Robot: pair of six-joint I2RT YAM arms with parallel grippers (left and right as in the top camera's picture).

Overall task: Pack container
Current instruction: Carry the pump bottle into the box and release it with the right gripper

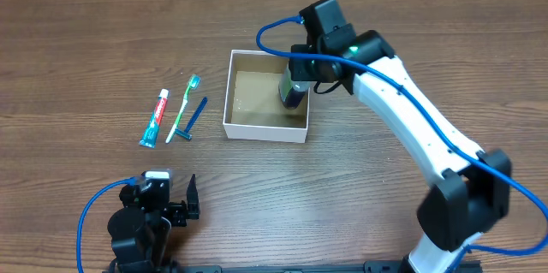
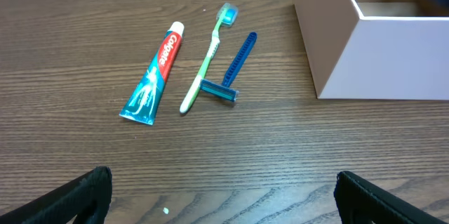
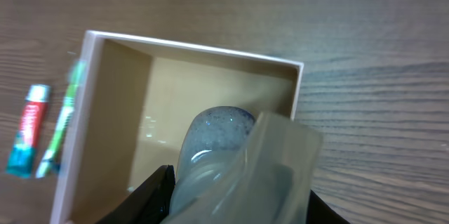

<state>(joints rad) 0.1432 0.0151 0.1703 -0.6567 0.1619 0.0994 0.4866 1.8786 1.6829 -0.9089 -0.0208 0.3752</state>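
Observation:
The container (image 1: 229, 93) is a square shallow box with white walls and a brown inside, at mid-table; it also shows in the left wrist view (image 2: 379, 55) and the right wrist view (image 3: 112, 112). My right gripper (image 1: 295, 85) is shut on a translucent grey-blue bottle (image 3: 231, 161), held over the box's right part. A toothpaste tube (image 1: 155, 118), a green toothbrush (image 1: 183, 106) and a blue razor (image 1: 192, 119) lie on the table left of the box. My left gripper (image 2: 223, 196) is open and empty, low near the front edge.
Wood-grain table (image 1: 103, 42) all round. The toothpaste tube (image 2: 153, 74), toothbrush (image 2: 205, 59) and razor (image 2: 231, 69) lie side by side just ahead of the left gripper. Blue cables run along both arms.

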